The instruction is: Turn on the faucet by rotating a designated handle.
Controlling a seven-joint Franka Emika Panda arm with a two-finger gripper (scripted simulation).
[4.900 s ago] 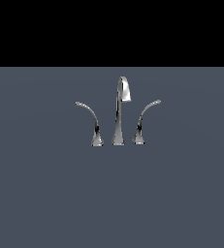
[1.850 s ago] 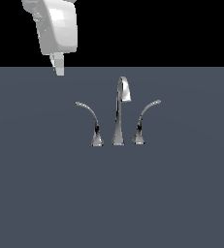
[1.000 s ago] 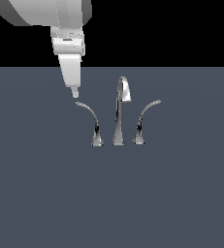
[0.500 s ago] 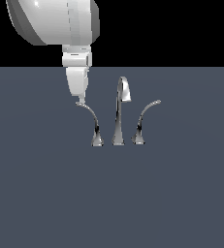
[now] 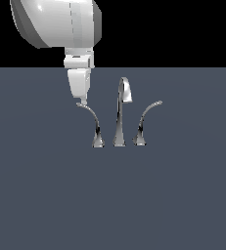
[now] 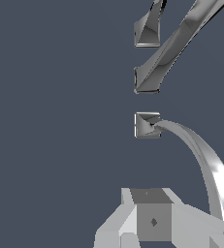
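Note:
The chrome faucet has a tall centre spout (image 5: 120,117) with a thin lever on each side. The handle (image 5: 91,117) is the lever whose tip arches toward the exterior view's left. My gripper (image 5: 83,101) hangs straight down over that tip. Its fingers are together and shut on nothing, and their ends touch or nearly touch the lever's end. In the wrist view the handle (image 6: 200,155) curves from its flared base (image 6: 146,125) toward my gripper (image 6: 152,227). The spout (image 6: 181,38) lies beyond it.
The mirror-image lever (image 5: 146,117) arches toward the exterior view's right, on the far side of the spout. All three stand on a flat grey-blue surface (image 5: 46,195). The white arm fills the upper part of the exterior view on its left.
The arm came in from the exterior view's upper left. It has descended and shifted right, and the fingertips now sit at the handle's tip. The faucet has not moved.

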